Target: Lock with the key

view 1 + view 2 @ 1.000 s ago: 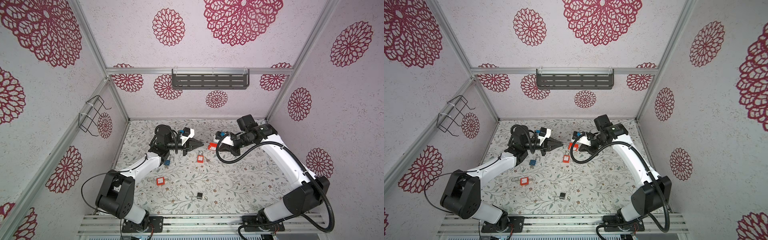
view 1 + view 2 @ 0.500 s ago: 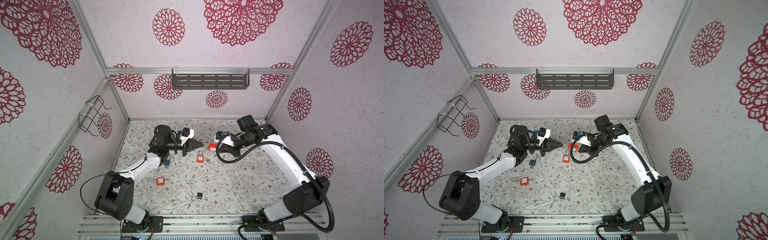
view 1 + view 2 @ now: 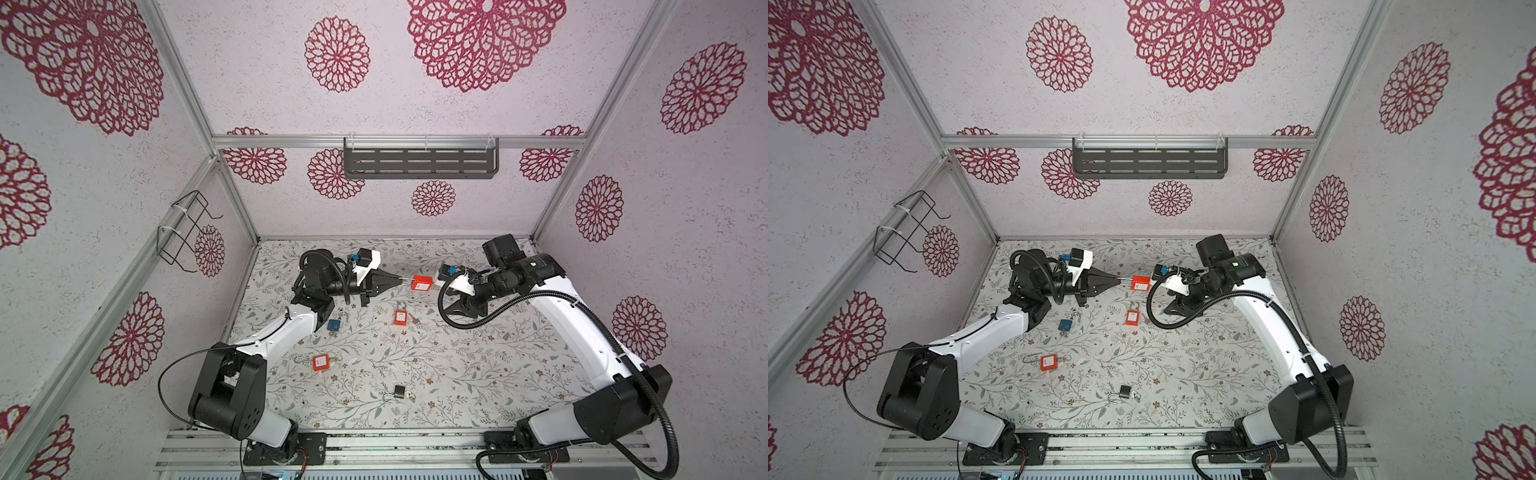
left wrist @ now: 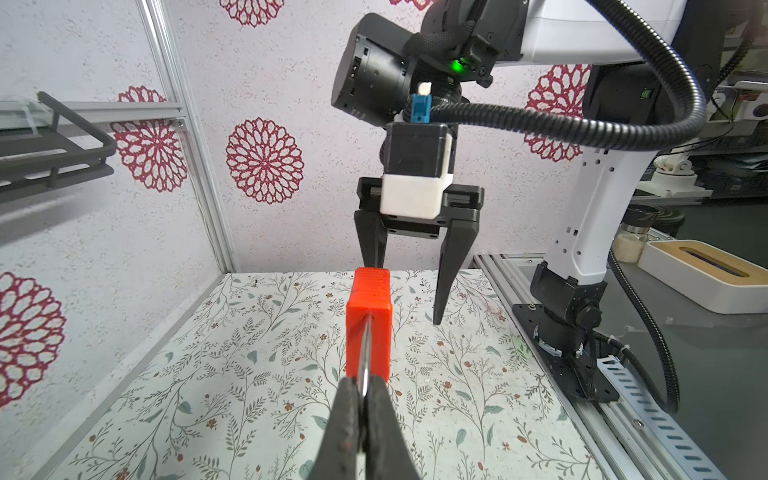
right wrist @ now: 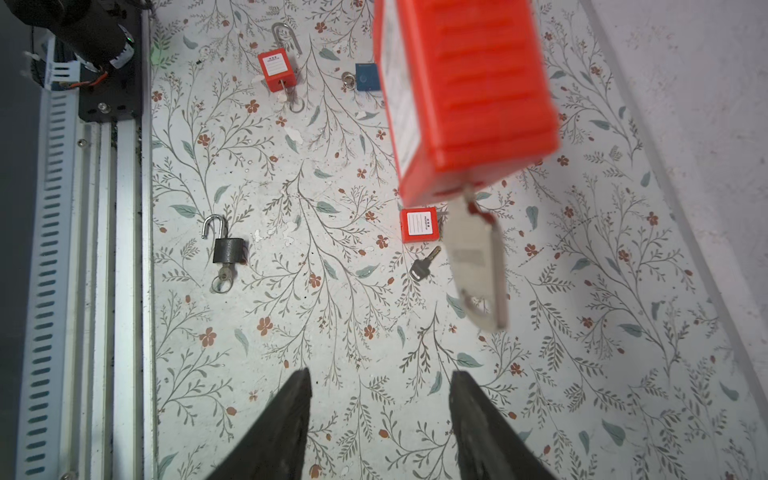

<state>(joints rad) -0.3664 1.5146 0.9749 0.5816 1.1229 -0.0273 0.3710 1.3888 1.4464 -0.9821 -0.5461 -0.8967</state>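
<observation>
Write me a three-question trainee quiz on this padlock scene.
1. True or false: the right pincer grips the key hanging from the raised red padlock.
2. The left pincer holds that padlock by its: A) body B) shackle C) key.
3. How many padlocks lie on the table?
Key: 1 false: the right pincer stands open, clear of the key. 2 B. 3 four: two more red padlocks, a blue padlock, a black padlock.
</observation>
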